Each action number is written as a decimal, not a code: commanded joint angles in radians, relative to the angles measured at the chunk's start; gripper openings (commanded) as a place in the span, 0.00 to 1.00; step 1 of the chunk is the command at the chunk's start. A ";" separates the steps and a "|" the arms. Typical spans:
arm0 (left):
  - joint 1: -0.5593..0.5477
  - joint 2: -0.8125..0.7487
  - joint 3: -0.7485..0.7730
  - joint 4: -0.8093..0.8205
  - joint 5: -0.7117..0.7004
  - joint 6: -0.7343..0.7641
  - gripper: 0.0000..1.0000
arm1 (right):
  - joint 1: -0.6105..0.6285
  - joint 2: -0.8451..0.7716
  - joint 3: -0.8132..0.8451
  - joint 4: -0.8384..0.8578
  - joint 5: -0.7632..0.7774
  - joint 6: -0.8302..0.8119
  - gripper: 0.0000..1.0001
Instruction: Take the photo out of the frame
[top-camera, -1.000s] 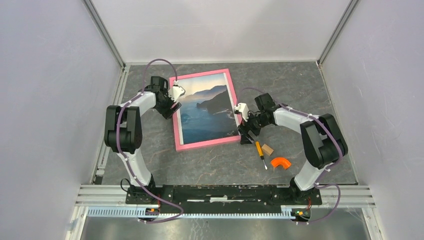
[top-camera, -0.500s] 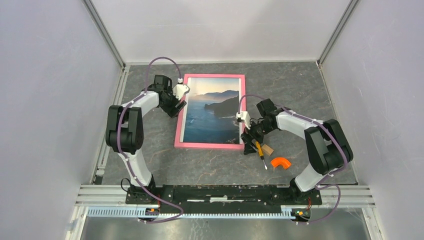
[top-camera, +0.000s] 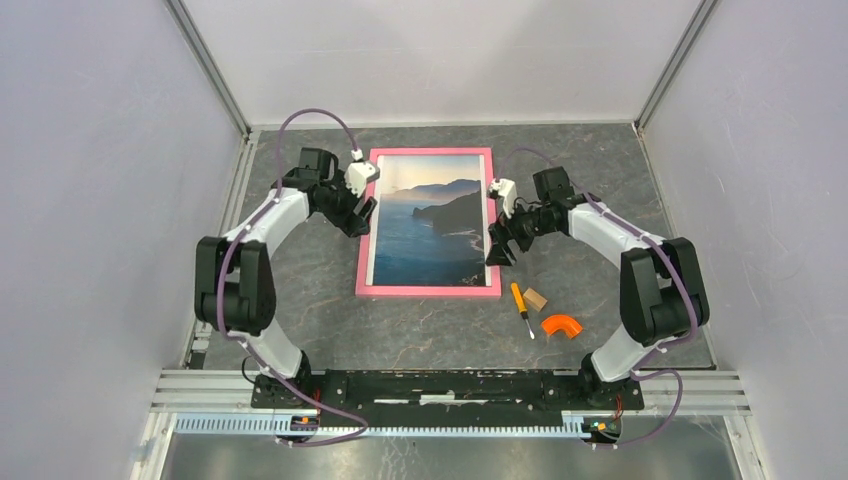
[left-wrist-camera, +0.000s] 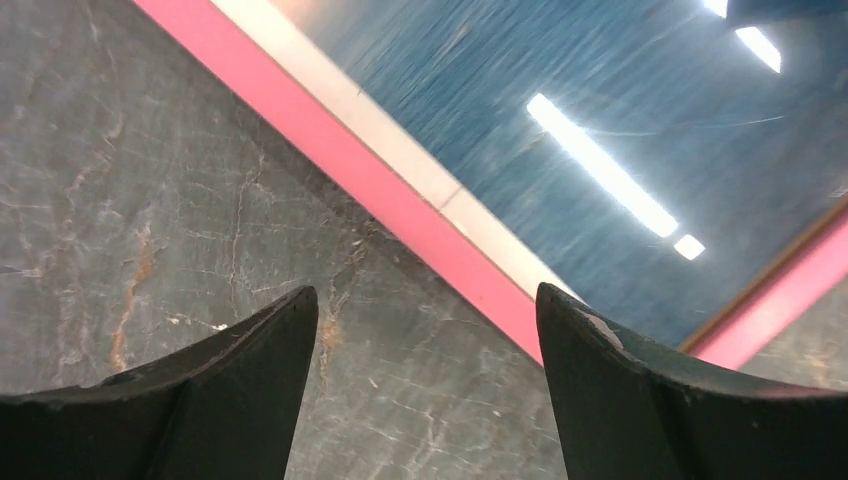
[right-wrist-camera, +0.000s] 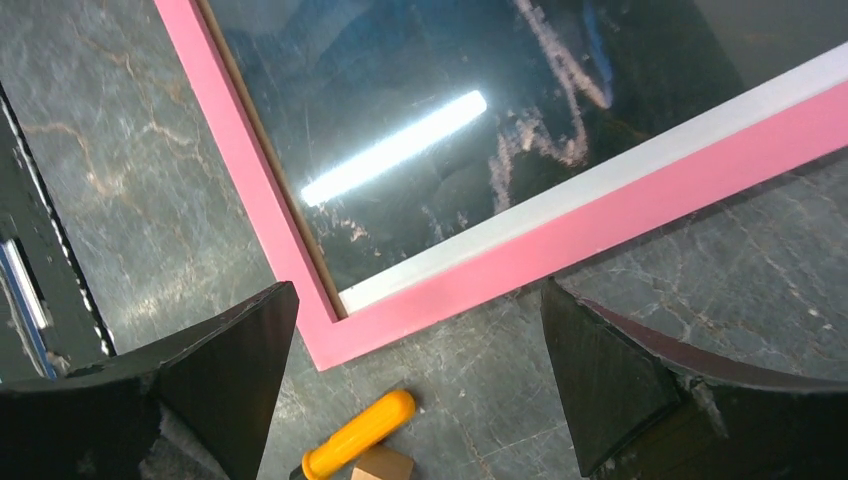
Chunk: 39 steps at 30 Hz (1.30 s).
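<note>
the frame (top-camera: 428, 291) lies flat on the worktop (top-camera: 420, 335), face up and squared to the arms, its long sides running away from them. the photo (top-camera: 428, 222) sits inside it, sea and cliffs showing under a glossy front that throws back the ceiling lights. nothing has come out yet, and the brown back is hidden against the worktop.

the left jaws stand apart and grip nothing. in the left wrist view they hang low over the bare worktop, with the pink rim of the left long side crossing just beyond the tips. the right jaws are also wide apart and empty, poised at the right long side. the right wrist view looks down past them onto the frame's near right corner.

both arms have just let go of the frame after setting it straight, and are rising away from it. a frame this large would swing or tip if pinched from one side only. though the photo most likely leaves through the back, the next step is probably for the left arm to reach over to the near right corner, with the frame still face up.

the screwdriver (top-camera: 520, 309), wooden block (top-camera: 536, 298) and orange elbow (top-camera: 562, 325) lie near that corner, apart from the frame.
</note>
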 joint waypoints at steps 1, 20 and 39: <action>-0.106 -0.168 -0.009 -0.051 0.083 -0.039 0.86 | -0.059 -0.009 0.013 0.133 -0.063 0.141 0.98; -0.823 0.014 -0.001 -0.084 -0.462 -0.014 0.82 | -0.196 -0.053 -0.136 0.389 -0.125 0.405 0.98; -0.869 0.127 0.060 -0.074 -0.462 -0.049 0.34 | -0.195 0.033 -0.197 0.488 -0.168 0.517 0.98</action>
